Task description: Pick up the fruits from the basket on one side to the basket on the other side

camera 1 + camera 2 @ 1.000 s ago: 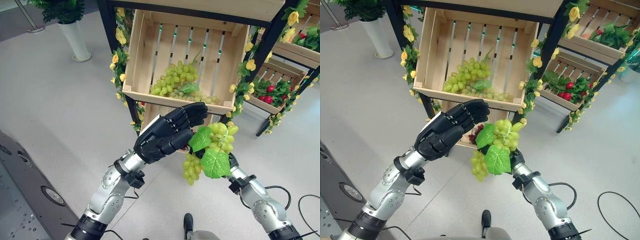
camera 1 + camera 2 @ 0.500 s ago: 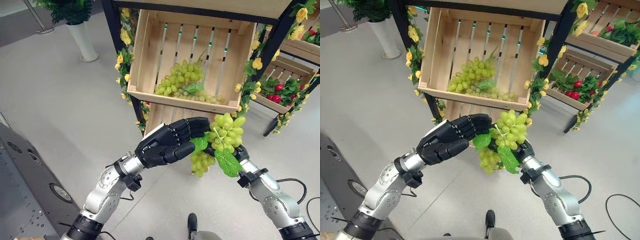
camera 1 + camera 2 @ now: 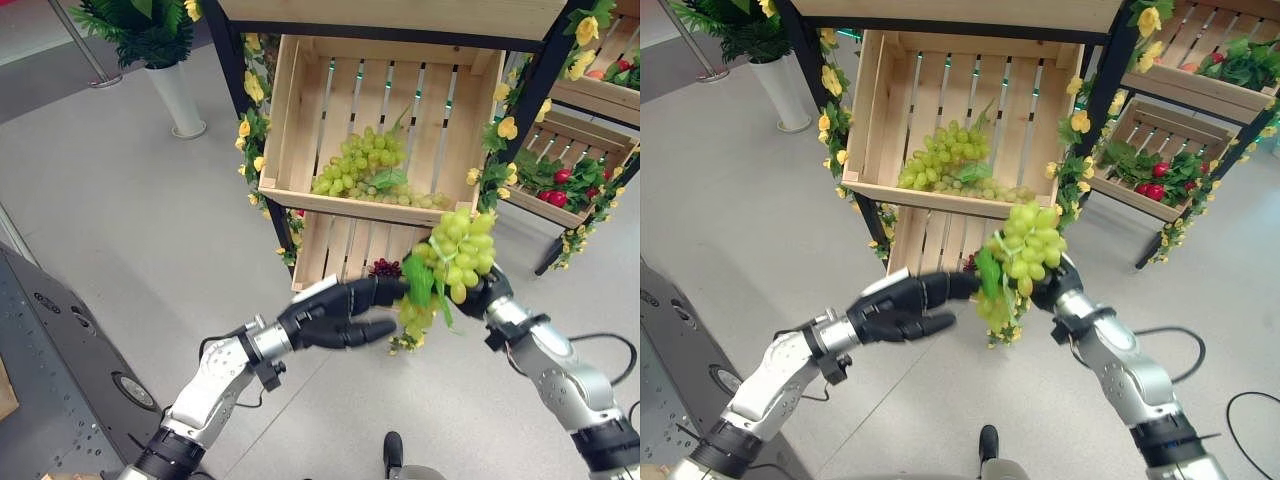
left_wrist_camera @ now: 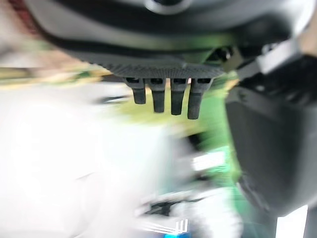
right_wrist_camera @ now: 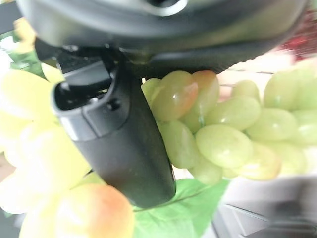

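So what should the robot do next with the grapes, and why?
Probably lift them up and forward over the crate rim. The right hand holds the grapes just below that rim, and the left hand is beside them.

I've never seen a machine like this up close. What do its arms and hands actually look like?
Each arm is a chain of rounded silver-grey metal shells with black joints and a black cuff near the wrist. The left robot hand and right robot hand are both matt black, shaped like a person's, with jointed fingers and a thick thumb. The wrist views show a finely textured palm surface.
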